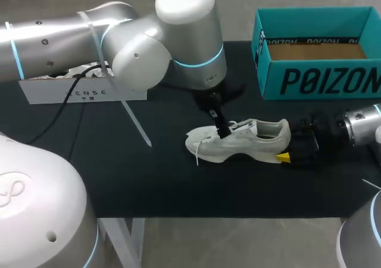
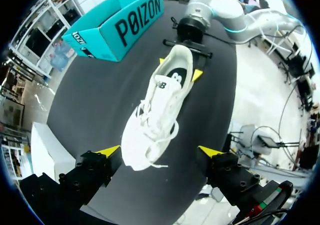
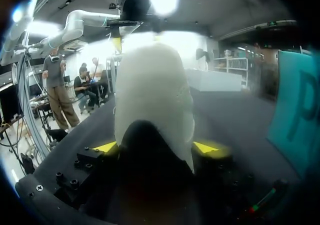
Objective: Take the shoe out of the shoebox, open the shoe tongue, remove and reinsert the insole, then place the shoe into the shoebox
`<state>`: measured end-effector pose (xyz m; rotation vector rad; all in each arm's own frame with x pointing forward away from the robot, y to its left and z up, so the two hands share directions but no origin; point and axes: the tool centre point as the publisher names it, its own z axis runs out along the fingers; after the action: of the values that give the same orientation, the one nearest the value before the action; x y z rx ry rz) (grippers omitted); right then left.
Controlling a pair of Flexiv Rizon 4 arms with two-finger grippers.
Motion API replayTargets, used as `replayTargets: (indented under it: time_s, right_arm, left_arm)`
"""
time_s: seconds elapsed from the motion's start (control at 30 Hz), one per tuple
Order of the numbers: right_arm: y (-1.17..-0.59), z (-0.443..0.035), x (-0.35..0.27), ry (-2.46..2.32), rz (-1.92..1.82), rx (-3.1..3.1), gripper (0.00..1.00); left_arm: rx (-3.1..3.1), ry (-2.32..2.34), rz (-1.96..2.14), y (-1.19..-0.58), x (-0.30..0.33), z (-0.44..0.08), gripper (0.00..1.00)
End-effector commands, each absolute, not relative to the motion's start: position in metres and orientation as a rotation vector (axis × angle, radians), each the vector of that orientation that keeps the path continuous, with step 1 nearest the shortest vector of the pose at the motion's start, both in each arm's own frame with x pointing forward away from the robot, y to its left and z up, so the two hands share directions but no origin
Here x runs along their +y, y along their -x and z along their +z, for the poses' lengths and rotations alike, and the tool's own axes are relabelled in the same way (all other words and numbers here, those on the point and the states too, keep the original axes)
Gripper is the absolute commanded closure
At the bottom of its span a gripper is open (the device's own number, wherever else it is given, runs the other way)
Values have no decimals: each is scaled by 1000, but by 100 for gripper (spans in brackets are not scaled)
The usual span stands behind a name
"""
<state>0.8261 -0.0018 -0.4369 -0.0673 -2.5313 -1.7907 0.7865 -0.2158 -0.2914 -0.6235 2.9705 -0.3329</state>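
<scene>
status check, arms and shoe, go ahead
Left gripper open, above the shoe. Right gripper shut on its heel. Shoe upright on the mat, outside the shoebox. Nothing blocking.

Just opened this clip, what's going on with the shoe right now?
The white sneaker is out of the teal shoebox and sits on its sole on the black table. The right claw grips its heel from both sides. The left claw hangs open above the laces and toe, holding nothing.
</scene>
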Motion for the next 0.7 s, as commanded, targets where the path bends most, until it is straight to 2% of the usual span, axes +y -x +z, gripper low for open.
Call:
replayTargets:
  time_s: [0.03,0.5,0.7]
  right_arm:
    - [-827,-443,2,69,-1790,-2532,100]
    - [-827,-443,2,69,-1790,-2532,100]
    - [-827,-443,2,69,-1790,-2532,100]
  left_arm:
    - [2975,624,-308,-790,-225,-294,0]
    - [2975,624,-308,-790,-225,-294,0]
    - [2787,1163,-226,-797,-221,-293,0]
